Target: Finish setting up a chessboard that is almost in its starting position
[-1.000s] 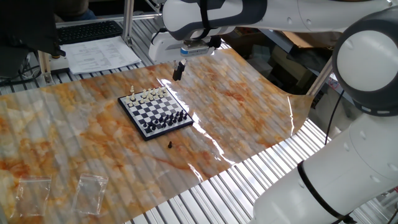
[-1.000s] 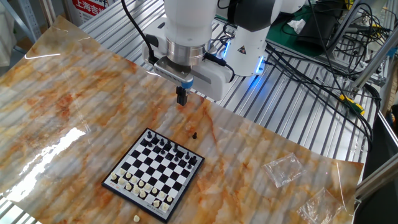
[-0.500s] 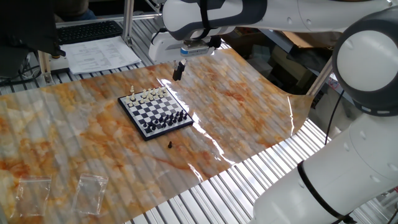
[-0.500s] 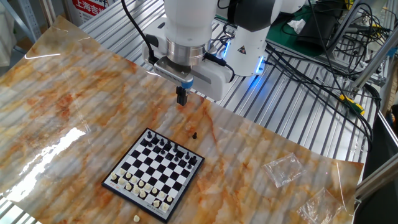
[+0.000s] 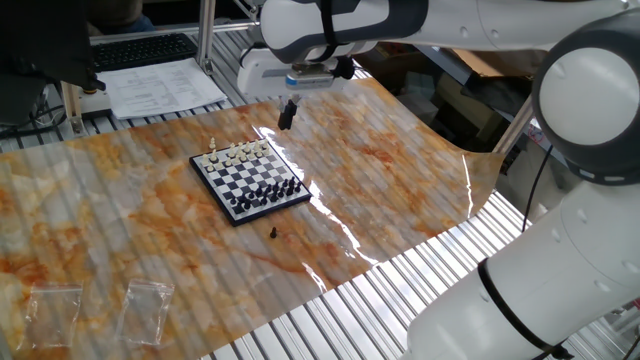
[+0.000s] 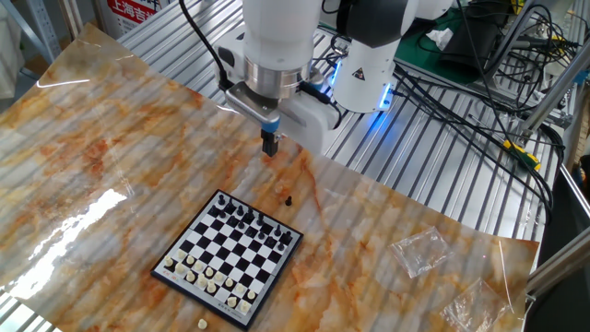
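Arm (image 5: 480, 30) seen reaching in over the table; in the other fixed view its white wrist (image 6: 275, 41) is planted above the mat's far edge. Against the frames half a second and one second back, the wrist housing looks turned a little and the finger tips a touch shifted; otherwise the arm is found in much the same place.

Mat (image 5: 120, 215), marbled orange and cream, covers the slatted table (image 6: 433, 184); no shift noted.

Board (image 5: 250, 179) lies flat on the mat, near its middle, well apart from the gripper. Cream pieces (image 6: 214, 278) are lined along one edge, black pieces (image 6: 253, 224) along the opposite edge. Position unchanged from earlier frames.

Two clear bags (image 5: 148, 305) are lying on the mat away from the board, also seen in the other view (image 6: 419, 251); unmoved.

Gripper (image 6: 269, 145) hangs above the mat, beyond the black side of the board. Fingers are seen close together, dark and narrow; no gap can be made out and nothing is seen between them, though at this size it cannot be told for certain.

One black piece (image 6: 288, 199) stands on the mat just off the board's black edge, between board and gripper. One cream piece (image 6: 202, 324) lies on the mat just outside the cream edge. Both unmoved.
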### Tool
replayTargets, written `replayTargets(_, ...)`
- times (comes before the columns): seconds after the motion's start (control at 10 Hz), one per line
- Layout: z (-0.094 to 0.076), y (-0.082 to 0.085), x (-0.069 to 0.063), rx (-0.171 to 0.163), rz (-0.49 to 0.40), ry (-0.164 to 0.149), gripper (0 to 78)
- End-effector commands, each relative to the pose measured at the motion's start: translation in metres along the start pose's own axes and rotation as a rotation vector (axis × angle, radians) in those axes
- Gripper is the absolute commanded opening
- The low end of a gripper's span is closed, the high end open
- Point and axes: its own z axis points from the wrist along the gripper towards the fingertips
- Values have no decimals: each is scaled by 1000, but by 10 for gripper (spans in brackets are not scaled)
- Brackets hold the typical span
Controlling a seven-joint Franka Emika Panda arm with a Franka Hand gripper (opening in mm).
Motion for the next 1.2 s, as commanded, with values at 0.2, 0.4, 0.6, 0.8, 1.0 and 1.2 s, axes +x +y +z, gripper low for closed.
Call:
replayTargets(0.2, 1, 0, 0, 2, 184, 20, 0)
replayTargets(0.4, 1, 0, 0, 0, 185, 22, 0)
replayTargets(0.6, 5, 1, -1, 0, 202, 25, 0)
replayTargets(0.8, 15, 3, -2, -15, 223, 26, 0)
replayTargets(1.0, 23, 4, -2, -18, 244, 26, 0)
replayTargets(1.2, 26, 4, -2, -26, 254, 24, 0)
